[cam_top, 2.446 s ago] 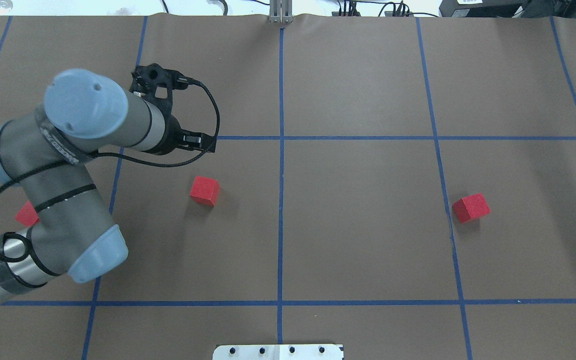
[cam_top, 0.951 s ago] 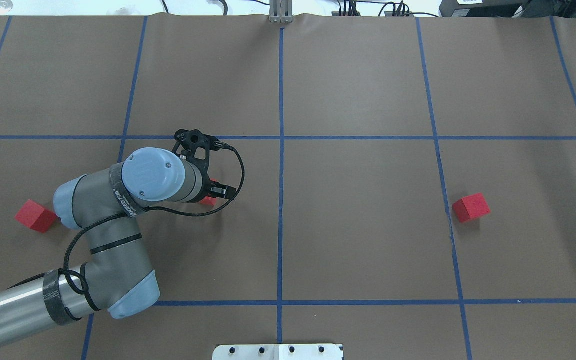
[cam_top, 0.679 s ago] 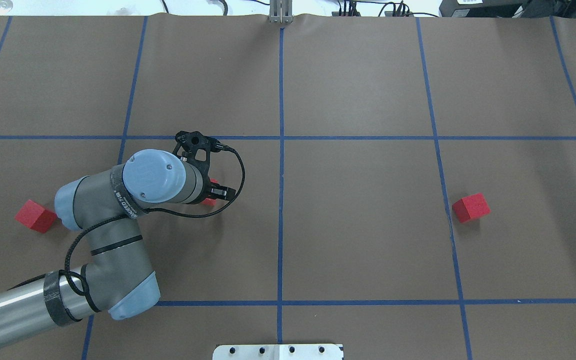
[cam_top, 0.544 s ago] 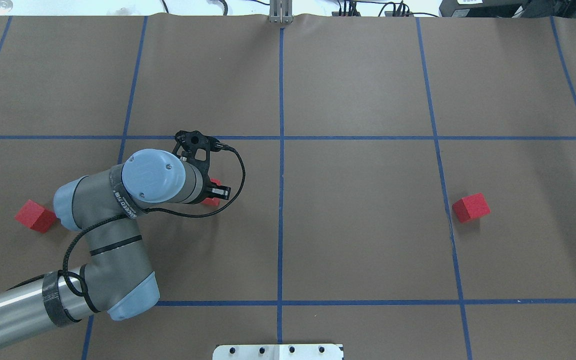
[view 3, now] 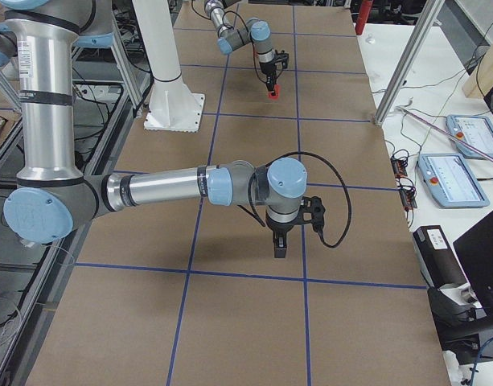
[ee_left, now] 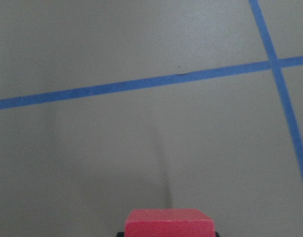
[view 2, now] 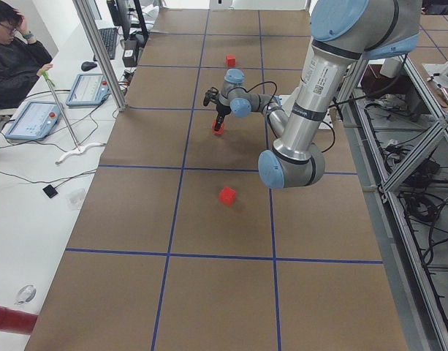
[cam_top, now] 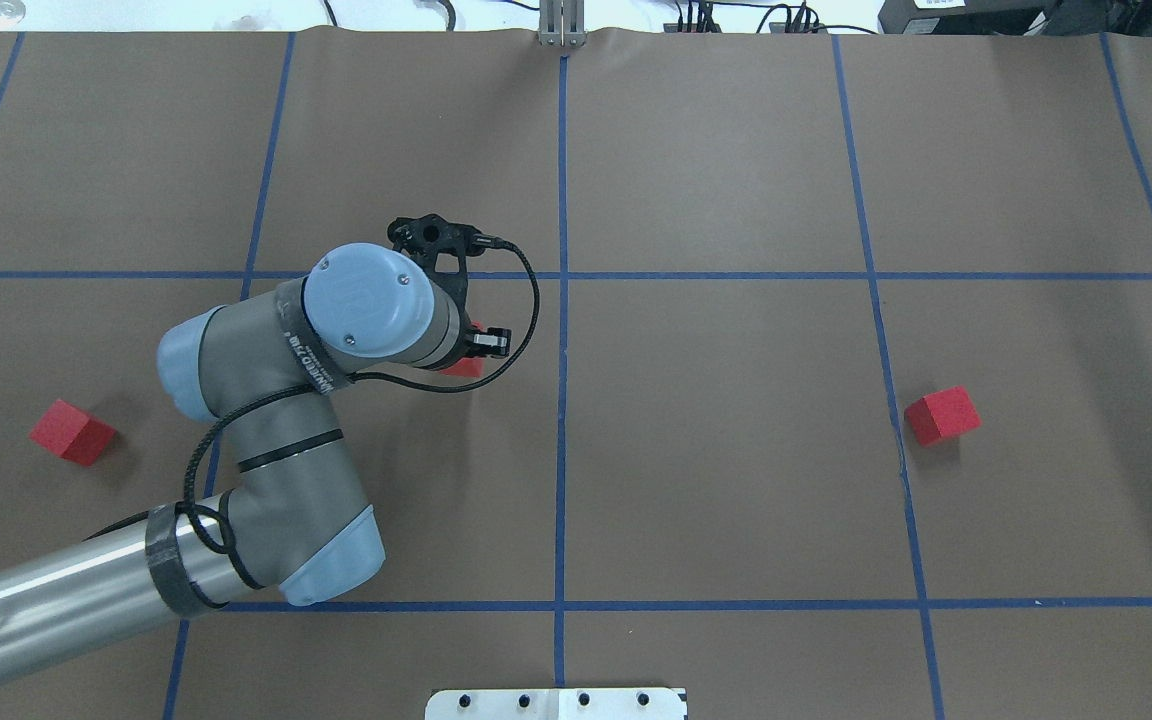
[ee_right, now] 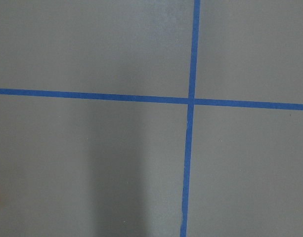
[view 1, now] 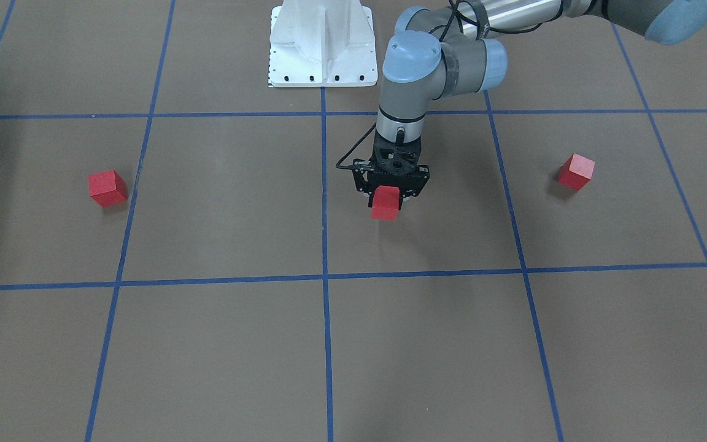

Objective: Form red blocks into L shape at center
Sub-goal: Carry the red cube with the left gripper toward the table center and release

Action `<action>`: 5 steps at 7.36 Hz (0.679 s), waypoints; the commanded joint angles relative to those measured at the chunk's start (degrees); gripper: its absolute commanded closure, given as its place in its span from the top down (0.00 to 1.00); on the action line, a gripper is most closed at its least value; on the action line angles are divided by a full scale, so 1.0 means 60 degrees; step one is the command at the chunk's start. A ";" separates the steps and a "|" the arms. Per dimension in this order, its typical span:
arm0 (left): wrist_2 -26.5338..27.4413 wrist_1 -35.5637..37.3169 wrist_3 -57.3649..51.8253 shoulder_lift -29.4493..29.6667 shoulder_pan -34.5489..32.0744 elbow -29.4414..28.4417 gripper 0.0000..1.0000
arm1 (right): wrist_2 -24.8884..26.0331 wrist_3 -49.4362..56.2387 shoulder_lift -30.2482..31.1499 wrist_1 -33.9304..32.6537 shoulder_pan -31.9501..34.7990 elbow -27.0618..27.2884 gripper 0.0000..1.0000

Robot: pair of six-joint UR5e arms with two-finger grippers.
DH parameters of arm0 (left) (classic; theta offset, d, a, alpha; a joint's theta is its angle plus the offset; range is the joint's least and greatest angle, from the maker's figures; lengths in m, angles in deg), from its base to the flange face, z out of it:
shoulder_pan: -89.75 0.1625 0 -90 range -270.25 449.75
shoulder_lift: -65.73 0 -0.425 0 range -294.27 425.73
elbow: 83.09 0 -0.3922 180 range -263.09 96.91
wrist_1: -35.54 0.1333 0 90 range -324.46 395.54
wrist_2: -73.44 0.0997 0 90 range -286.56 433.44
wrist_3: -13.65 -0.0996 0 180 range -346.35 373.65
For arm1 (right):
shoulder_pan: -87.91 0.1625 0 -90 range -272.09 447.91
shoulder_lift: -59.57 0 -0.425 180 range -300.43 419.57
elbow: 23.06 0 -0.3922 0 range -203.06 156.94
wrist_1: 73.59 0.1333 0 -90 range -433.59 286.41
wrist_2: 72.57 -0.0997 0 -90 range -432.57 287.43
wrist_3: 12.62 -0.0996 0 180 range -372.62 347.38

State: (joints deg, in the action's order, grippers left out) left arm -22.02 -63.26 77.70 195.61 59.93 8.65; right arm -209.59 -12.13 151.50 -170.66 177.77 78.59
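One red block (view 1: pixel 385 207) is clamped in the left gripper (view 1: pixel 386 196)

Grey-silver left arm (cam_top: pixel 271 440) — pale-blue joint caps (cam_top: pixel 371 300), looped black cable (cam_top: pixel 536 296), black pincer (view 1: pixel 386 197).

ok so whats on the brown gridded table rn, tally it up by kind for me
small matte red cubes: 3 (1 in the left gripper)
grey robot arms with blue joint caps: 2
white base plate: 1
total: 6
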 commanded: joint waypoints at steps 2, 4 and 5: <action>0.0003 -0.0390 0.0384 0.2286 -0.0464 -0.2862 0.00 | -0.0028 0.0092 0.0060 0.0021 -0.0005 -0.0024 0.99; -0.0012 -0.0965 0.0414 0.2419 -0.0481 -0.3466 0.00 | 0.0001 0.0064 0.0060 0.0007 -0.0005 -0.0024 0.99; -0.0041 -0.0936 0.0443 0.2507 -0.0422 -0.3483 0.00 | 0.0001 0.0049 0.0045 0.0021 -0.0005 -0.0024 0.99</action>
State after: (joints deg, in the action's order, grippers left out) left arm -22.10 -68.46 80.18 209.86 57.16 -11.16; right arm -209.63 -11.72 151.85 -170.57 177.74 78.46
